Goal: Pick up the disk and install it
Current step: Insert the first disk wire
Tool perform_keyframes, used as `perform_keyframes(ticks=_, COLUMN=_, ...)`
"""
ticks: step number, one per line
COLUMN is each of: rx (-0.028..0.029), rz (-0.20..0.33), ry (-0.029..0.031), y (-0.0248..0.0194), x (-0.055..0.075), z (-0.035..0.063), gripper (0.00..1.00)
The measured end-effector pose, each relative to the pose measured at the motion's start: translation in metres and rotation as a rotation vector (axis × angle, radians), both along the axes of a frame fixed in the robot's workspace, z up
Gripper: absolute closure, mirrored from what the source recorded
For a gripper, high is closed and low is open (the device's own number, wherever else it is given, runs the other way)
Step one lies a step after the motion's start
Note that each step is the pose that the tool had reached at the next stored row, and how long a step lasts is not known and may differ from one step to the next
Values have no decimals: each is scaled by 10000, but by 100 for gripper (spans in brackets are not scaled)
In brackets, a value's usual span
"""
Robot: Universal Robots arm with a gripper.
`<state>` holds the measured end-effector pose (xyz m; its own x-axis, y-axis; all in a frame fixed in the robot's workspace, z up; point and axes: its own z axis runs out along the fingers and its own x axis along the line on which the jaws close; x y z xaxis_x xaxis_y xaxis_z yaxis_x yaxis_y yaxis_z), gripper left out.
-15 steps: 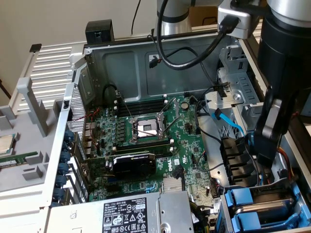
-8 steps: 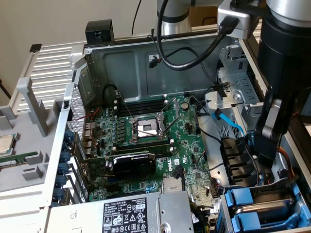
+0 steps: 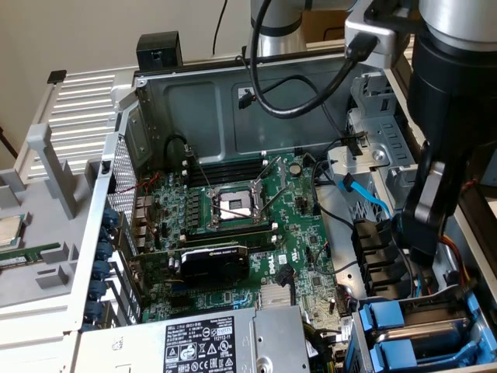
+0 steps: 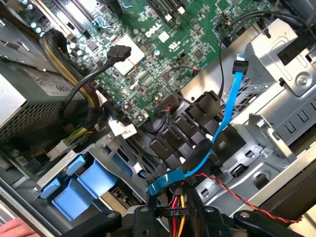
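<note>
Disk (image 3: 427,332): seems to lie in drive cage (image 3: 359,336), exterior view's lower right; view poor. Heavy, stiff, shock-sensitive, bare metal slippery. Better hold on blue carrier frame (image 3: 387,353) sides. Gripper (image 3: 421,247) hangs near, above cage; cannot tell its grip state.

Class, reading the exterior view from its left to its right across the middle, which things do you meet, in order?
Silver chip → processor socket → blue cable → robot arm.
</note>
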<state>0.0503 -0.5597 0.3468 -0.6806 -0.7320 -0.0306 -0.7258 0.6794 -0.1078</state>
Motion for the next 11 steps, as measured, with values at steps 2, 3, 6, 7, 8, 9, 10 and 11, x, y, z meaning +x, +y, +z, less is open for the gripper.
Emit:
perform_keyframes(ticks=2, rx=0, rz=-1, ry=-7, y=20, x=-7, z=-8, gripper=65)
perform_keyframes(ticks=3, rx=1, rz=-1, ry=-13, y=24, x=-8, z=-13, gripper=65)
perform_keyframes(ticks=6, rx=0, rz=0, ry=-29, y=25, x=-13, z=-26, gripper=65)
perform_keyframes(ticks=7, rx=-1, rz=-1, ry=-36, y=25, x=-19, z=-31, gripper=65)
perform_keyframes(ticks=8, rx=-1, rz=-1, ry=-43, y=26, x=-28, z=-37, gripper=65)
perform_keyframes(ticks=9, rx=0, rz=-1, ry=-51, y=25, x=-44, z=-40, gripper=65)
perform_keyframes(ticks=10, rx=-1, rz=-8, ry=-51, y=25, x=-52, z=-42, gripper=65)
perform_keyframes(ticks=11, rx=-1, rz=-23, ry=-53, y=25, x=-57, z=-44, gripper=65)
